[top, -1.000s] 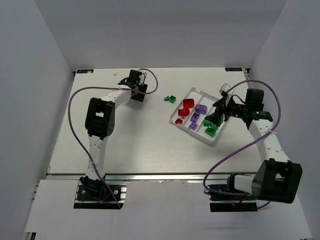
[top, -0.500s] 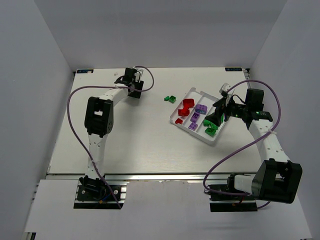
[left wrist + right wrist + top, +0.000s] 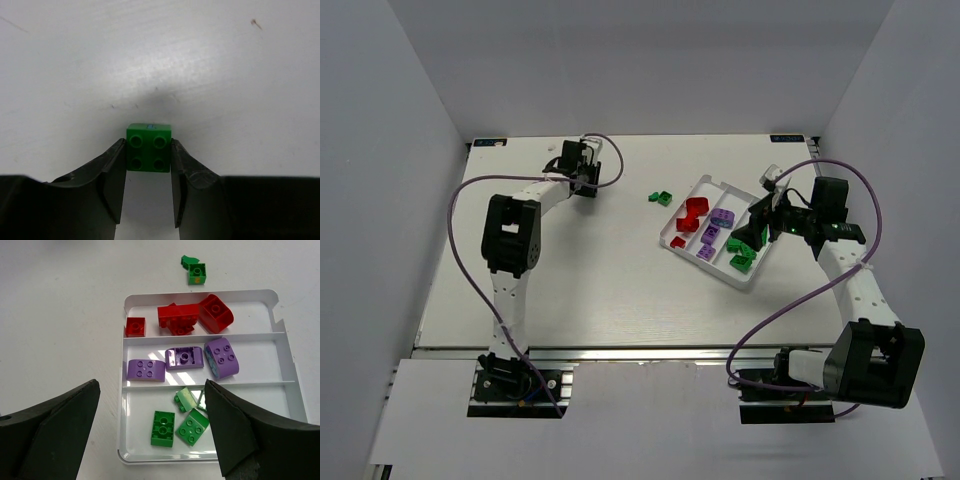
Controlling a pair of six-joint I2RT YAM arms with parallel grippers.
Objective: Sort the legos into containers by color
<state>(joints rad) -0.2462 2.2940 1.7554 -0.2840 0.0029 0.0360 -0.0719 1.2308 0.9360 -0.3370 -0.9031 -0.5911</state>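
Twin white-and-black arms, purple-cabled.
White tubular links on left arm (image 3: 508, 300) and right arm (image 3: 863, 290), boxy black joint housings (image 3: 510, 236), looping purple cables (image 3: 457, 240), black base brackets (image 3: 485, 385); matte black fingers (image 3: 112, 185), thick, smooth-faced, rounded at the shoulders.

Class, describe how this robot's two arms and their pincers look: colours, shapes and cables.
The left arm and right arm share one look: white links between chunky black joint housings, with a purple cable looping loosely alongside each. The left pincer and right pincer each have two broad matt black fingers, flat inside, curved outside. No markings show.
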